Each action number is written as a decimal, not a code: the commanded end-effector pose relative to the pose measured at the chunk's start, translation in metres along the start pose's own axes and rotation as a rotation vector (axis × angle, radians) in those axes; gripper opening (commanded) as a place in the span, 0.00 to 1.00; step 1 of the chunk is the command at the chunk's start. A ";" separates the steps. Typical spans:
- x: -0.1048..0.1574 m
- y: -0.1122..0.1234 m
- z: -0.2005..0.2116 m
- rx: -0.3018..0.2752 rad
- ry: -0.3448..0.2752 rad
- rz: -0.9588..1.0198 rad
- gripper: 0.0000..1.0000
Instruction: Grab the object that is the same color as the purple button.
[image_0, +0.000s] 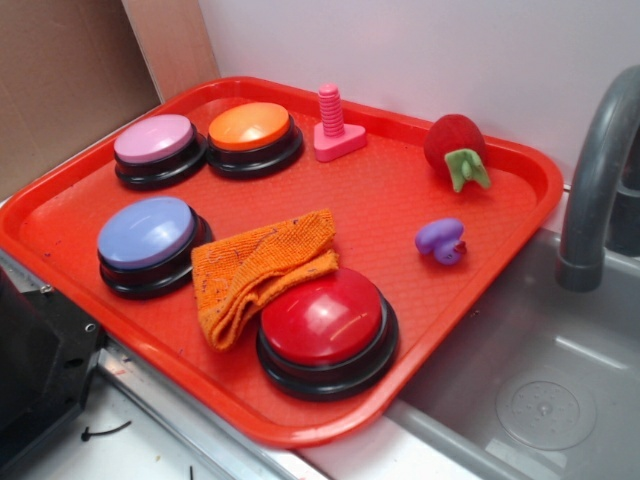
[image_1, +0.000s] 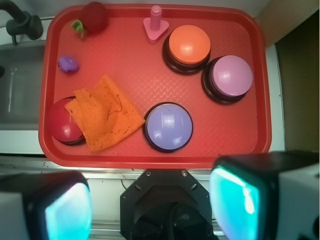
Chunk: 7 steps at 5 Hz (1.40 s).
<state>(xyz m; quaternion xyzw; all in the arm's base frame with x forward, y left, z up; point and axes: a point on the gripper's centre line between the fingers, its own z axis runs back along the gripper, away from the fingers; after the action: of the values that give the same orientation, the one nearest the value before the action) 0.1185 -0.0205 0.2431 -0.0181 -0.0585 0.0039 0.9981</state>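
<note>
In the exterior view we see the purple toy (image_0: 441, 240) lying on the red tray (image_0: 500, 260), just below the plush strawberry (image_0: 456, 148) and right of the red button (image_0: 326, 331); the end effector is out of frame here. In the wrist view we find the toy (image_1: 68, 63) far up-left of our end effector (image_1: 155, 205), below the strawberry (image_1: 93, 17). The fingers (image_1: 235, 200) stand wide apart, released and empty, so we judge the coming move a long reach forward and left.

A red tray (image_0: 60, 215) holds an orange cloth (image_0: 255, 270), strawberry (image_0: 455, 145) and pink bolt (image_0: 335, 125).
</note>
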 end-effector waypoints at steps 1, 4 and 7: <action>0.000 0.000 0.000 0.000 0.000 0.000 1.00; 0.078 -0.026 -0.028 -0.059 -0.022 -0.547 1.00; 0.120 -0.094 -0.094 -0.097 -0.085 -1.128 1.00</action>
<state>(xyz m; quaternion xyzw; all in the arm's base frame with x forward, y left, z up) 0.2570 -0.1047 0.1564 -0.0356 -0.0811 -0.5202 0.8494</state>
